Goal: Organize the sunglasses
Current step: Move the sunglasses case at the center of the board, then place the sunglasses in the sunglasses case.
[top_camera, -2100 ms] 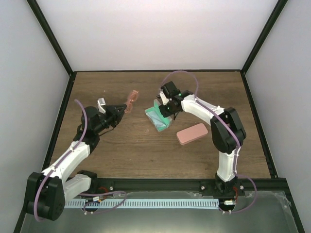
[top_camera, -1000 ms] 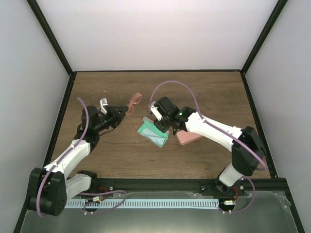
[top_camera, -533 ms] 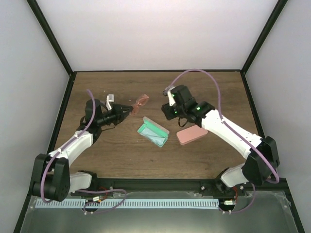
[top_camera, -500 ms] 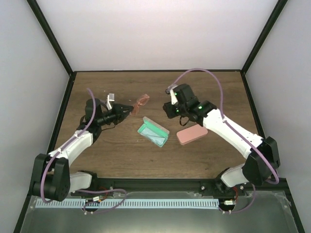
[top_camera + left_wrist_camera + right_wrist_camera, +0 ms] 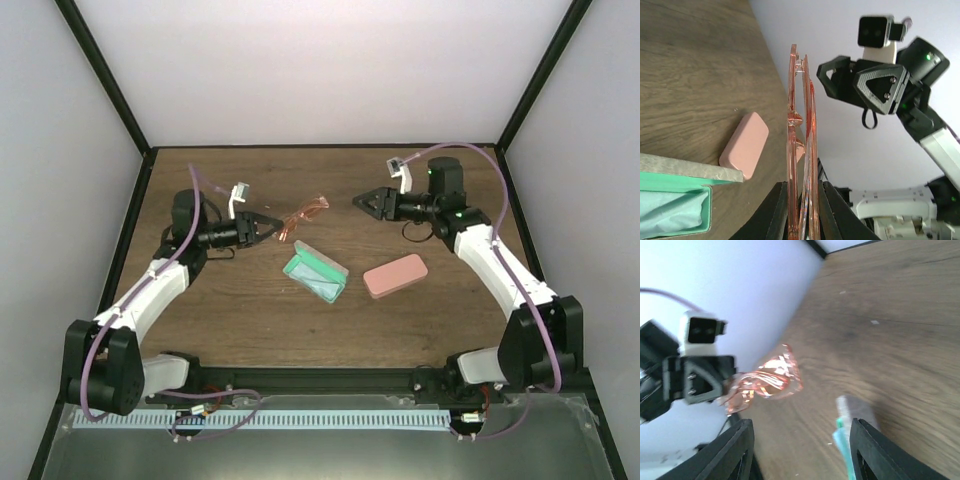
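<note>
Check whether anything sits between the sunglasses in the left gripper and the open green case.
Nothing visible does. The left gripper holds the sunglasses up just beyond the open green case. The right gripper is off to the right, clear of that path.

The brown wooden table (image 5: 250, 320) carries an open green case (image 5: 315, 273) near its middle and, near it on the right, a closed pink case (image 5: 395, 275) lying flat.
</note>
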Motion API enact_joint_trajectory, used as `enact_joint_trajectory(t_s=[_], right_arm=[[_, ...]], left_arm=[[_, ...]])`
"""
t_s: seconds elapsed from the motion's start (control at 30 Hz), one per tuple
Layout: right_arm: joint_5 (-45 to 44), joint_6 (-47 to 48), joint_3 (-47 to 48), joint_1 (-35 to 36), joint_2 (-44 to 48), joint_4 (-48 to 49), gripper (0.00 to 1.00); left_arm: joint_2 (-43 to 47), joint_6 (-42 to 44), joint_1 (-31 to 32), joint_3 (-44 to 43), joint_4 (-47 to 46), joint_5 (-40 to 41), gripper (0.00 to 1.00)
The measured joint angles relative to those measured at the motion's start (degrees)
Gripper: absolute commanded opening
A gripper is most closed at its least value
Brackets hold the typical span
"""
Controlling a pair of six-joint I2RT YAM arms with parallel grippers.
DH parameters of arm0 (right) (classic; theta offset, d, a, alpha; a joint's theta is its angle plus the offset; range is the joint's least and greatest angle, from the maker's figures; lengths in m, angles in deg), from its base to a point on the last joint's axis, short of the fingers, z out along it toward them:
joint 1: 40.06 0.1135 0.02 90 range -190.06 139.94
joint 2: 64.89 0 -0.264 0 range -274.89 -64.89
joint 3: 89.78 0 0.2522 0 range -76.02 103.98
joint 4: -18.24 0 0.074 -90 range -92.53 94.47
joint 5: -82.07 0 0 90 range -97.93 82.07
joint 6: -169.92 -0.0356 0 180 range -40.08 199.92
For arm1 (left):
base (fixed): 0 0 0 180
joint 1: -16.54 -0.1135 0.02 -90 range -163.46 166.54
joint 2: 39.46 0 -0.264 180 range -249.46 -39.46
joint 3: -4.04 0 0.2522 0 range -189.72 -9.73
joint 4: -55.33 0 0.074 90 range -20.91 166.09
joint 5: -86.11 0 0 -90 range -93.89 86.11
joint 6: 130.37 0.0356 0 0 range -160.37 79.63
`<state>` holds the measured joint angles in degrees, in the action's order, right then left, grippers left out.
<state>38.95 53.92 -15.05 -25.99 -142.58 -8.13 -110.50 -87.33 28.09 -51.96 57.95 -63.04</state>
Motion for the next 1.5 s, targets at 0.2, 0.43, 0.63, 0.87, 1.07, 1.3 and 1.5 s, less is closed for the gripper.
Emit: enact_joint_trajectory(t_s=[0.2,0.43,0.63,0.87,1.07,1.3,1.5], right_arm=[[12.5,0.68,0.09,0.26,-2.1,5.18,0.54],[19.41,4.59,0.09,0.26,-3.85,5.18,0.57],[23.91,7.3,0.15,0.26,-5.31,4.31,0.61],[26.71,9.57,3.19,1.42,-7.26,2.75,0.55],[27.52,10.54,4.02,4.07,-9.42,2.34,0.52],[28.5,10.86,4.35,4.7,-9.99,2.14,0.43],[29.88,10.99,5.88,5.09,-10.99,2.14,0.36]], left_arm=[[0.0,6.08,0.0,-2.47,4.92,-6.78,0.1],[0.0,12.9,0.0,-4.94,10.75,-13.11,0.1],[-0.04,16.63,0.0,-5.84,14.43,-15.61,0.1],[-0.04,18.01,0.0,-5.97,15.91,-16.61,0.1],[-0.04,18.71,0.07,-5.99,16.44,-17.22,0.1],[-0.04,19.21,0.11,-6.21,16.83,-18.12,0.11],[-0.04,20.04,0.42,-6.21,17.16,-18.18,0.11]])
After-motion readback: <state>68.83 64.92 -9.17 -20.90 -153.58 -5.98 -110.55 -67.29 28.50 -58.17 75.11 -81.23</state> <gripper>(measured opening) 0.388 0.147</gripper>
